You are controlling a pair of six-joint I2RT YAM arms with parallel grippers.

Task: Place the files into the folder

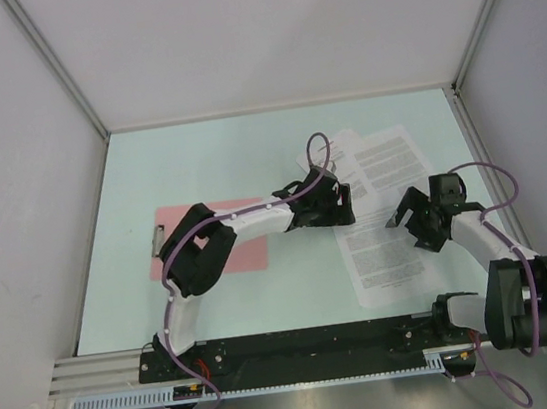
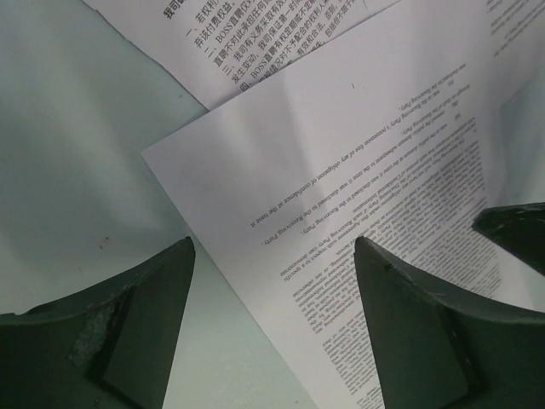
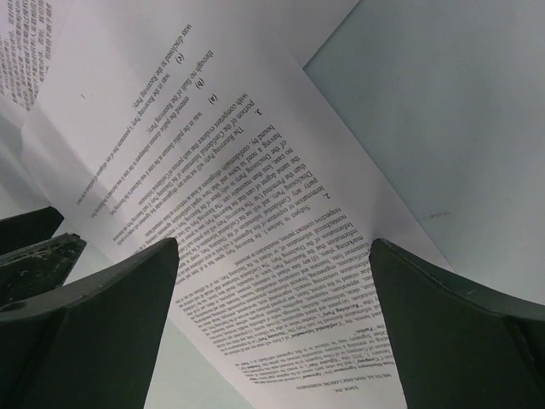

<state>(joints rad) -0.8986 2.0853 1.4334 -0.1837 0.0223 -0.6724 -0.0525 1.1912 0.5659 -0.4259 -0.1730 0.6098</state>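
Observation:
The files lie fanned out on the right of the pale green table: a near sheet (image 1: 387, 260), a far sheet (image 1: 394, 158), and a third corner peeking out beneath them. The pink folder (image 1: 252, 253) lies flat at left with its metal clip (image 1: 156, 240) on the left short edge; my left arm covers much of it. My left gripper (image 1: 344, 205) (image 2: 275, 244) hangs open over the left edge of a sheet (image 2: 358, 145), and a sheet with Chinese text (image 2: 255, 43) lies beyond. My right gripper (image 1: 401, 218) (image 3: 274, 244) stands wide open just above a printed sheet (image 3: 255, 170).
White enclosure walls with metal corner posts (image 1: 53, 62) close in the table on three sides. An aluminium rail (image 1: 273, 351) carrying both arm bases runs along the near edge. The two grippers are close together; the other gripper's finger (image 2: 519, 230) shows at the left wrist view's edge.

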